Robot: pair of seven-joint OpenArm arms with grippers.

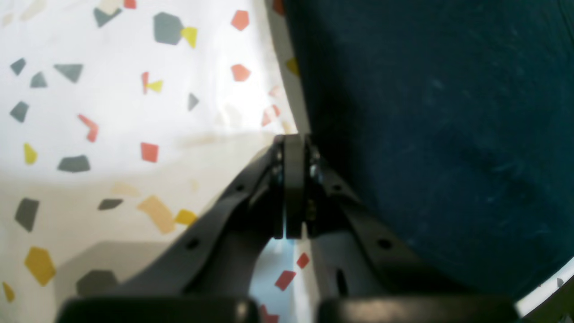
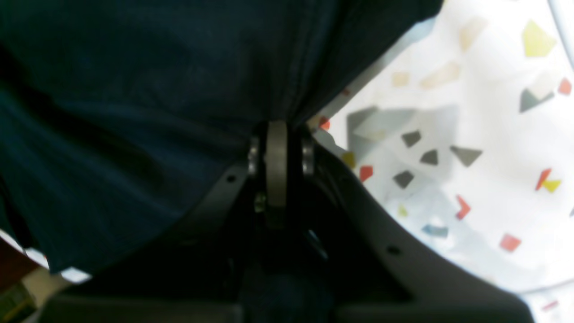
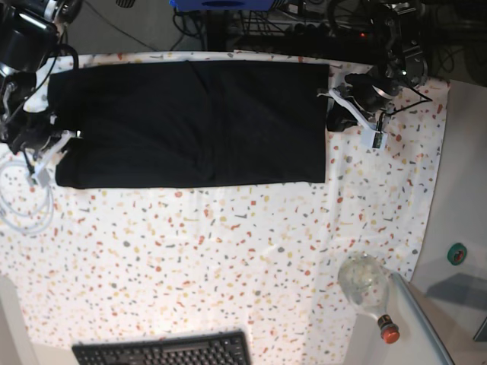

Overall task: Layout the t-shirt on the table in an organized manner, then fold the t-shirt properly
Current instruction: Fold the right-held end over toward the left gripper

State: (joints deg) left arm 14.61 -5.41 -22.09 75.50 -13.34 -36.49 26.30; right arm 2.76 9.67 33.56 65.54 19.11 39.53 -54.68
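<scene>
- T-shirt (image 3: 190, 122) lies at the far part of the tabletop (image 3: 228, 251), spread into a long dark rectangle with mostly straight edges and no sleeves sticking out.
- From this shape I judge that the laying-out is done and at least one fold is already made; whether the cloth is in two layers I cannot tell from above.
- The left claw (image 1: 293, 139) is clenched, its two pads pressed flat together just beside the edge of the cloth; I see no cloth between them, so I judge it holds nothing.
- The right claw (image 2: 278, 128) is at the opposite end of the shirt, and its pads are closed with dark cloth gathered right at the tip; it seems to be grasping the edge of the shirt.
- What is left, in my judgement: to fold the long rectangle across into a smaller, neat packet and to smooth the faint creases in the middle.
- A keyboard (image 3: 163, 350) and a bottle (image 3: 369, 289) stand at the near side, well apart from the shirt.
</scene>
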